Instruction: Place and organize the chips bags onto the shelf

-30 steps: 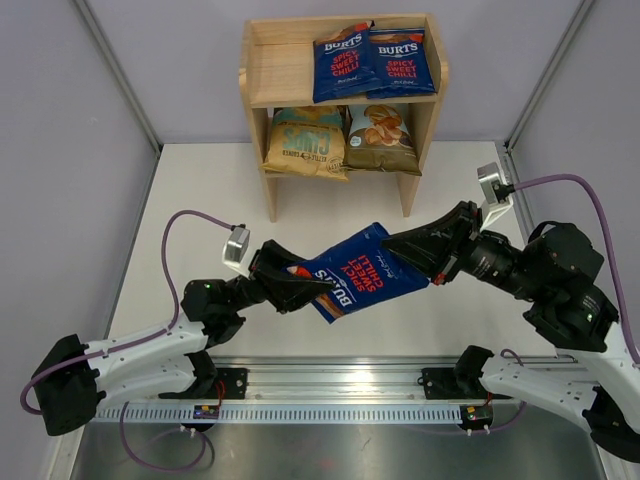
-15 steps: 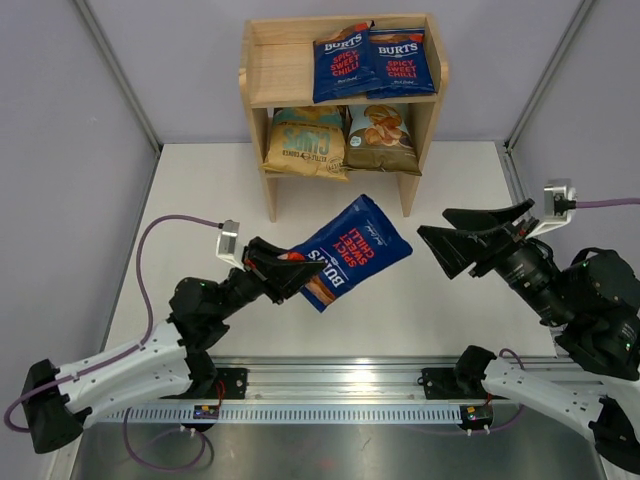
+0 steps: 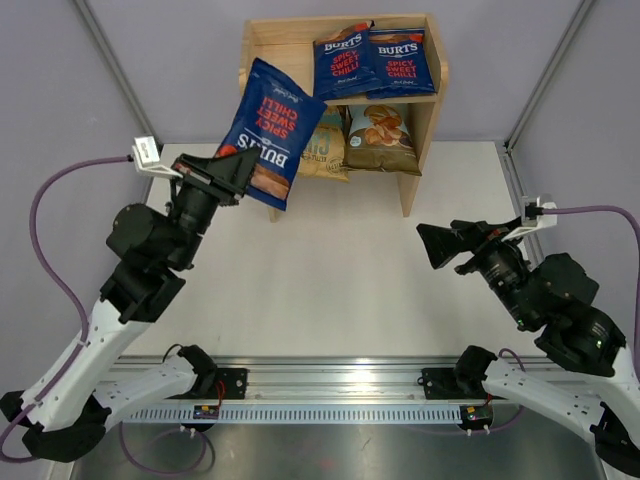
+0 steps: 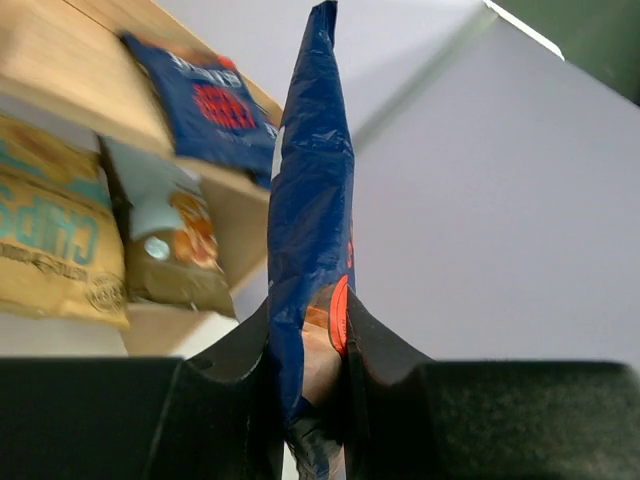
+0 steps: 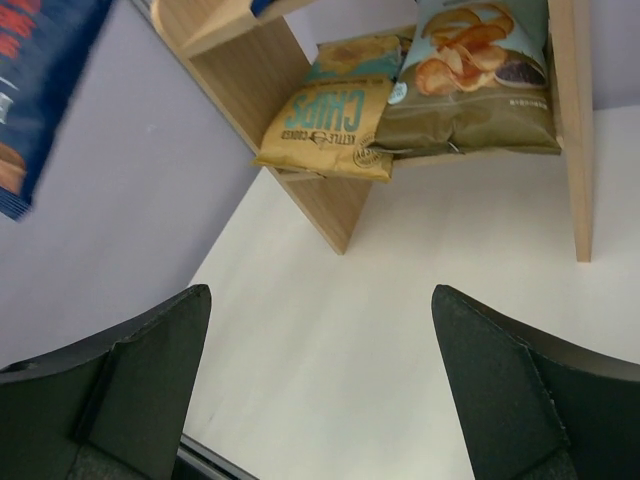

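My left gripper (image 3: 238,172) (image 4: 308,318) is shut on the lower end of a dark-blue Burts chips bag (image 3: 272,122) (image 4: 315,190). The bag stands upright in the air in front of the shelf's (image 3: 280,66) left part, hiding some of the tan-and-teal bag (image 3: 326,150) on the lower tier. Two more blue Burts bags (image 3: 345,62) (image 3: 401,58) lie on the right of the top tier. The olive-brown bag (image 3: 382,138) (image 5: 470,85) rests beside the tan one (image 5: 325,125). My right gripper (image 3: 442,246) (image 5: 320,300) hangs open and empty over the table, right of the shelf.
The white table top (image 3: 330,280) spreads between both arms. Grey walls with metal corner posts close in the left, right and back. A metal rail (image 3: 330,388) with both arm bases runs along the near edge. Purple cables loop beside each arm.
The right gripper let go of the blue bag, opened wide and drew back to the right. The left arm carried the bag up and left, from mid-table to the shelf's front.
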{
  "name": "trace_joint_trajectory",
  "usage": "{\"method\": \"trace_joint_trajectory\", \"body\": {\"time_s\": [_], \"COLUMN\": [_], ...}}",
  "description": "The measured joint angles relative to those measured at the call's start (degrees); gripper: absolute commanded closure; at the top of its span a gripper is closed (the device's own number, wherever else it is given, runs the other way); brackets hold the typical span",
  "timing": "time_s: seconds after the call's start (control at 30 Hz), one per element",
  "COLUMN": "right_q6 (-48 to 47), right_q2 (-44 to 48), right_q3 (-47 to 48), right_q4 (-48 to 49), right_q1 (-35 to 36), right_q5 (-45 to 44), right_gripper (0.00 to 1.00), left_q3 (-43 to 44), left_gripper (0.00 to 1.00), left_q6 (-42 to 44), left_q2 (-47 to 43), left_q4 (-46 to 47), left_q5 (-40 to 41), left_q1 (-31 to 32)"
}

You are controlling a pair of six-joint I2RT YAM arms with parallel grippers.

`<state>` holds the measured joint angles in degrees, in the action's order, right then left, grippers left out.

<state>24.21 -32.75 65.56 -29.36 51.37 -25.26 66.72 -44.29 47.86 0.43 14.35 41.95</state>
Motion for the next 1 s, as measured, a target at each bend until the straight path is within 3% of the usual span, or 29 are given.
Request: {"method": "trace_joint_trajectory", "body": {"time_s": [0.23, 0.5, 0.73, 1.0], "right_q6": [4.17, 8.44, 12.41, 13.81], "right_q2": [0.04, 0.22, 5.70, 11.61], "right_q3": [-5.20, -6.82, -11.28, -11.43], "right_q4": [-0.02, -0.11, -2.62, -5.99], "right_q1": [0.00, 0.00, 0.00, 0.00], "right_q5": [-1.68, -1.68, -2.62, -5.16], "right_gripper": [0.01, 0.00, 0.01, 0.01], "left_q3": [19.80, 36.30, 52.59, 56.98], "left_gripper": [0.82, 0.84, 0.85, 0.85], "left_q6": [-4.48, -6.86, -5.66, -4.81], "left_q2": [14.08, 28.17, 40.68, 47.45], "left_q4": [-8.85, -13.57, -17.46, -19.15], "left_q5": [6.05, 12.74, 16.26, 17.07], "left_q1": [-4.04, -5.97, -7.87, -11.21]}}
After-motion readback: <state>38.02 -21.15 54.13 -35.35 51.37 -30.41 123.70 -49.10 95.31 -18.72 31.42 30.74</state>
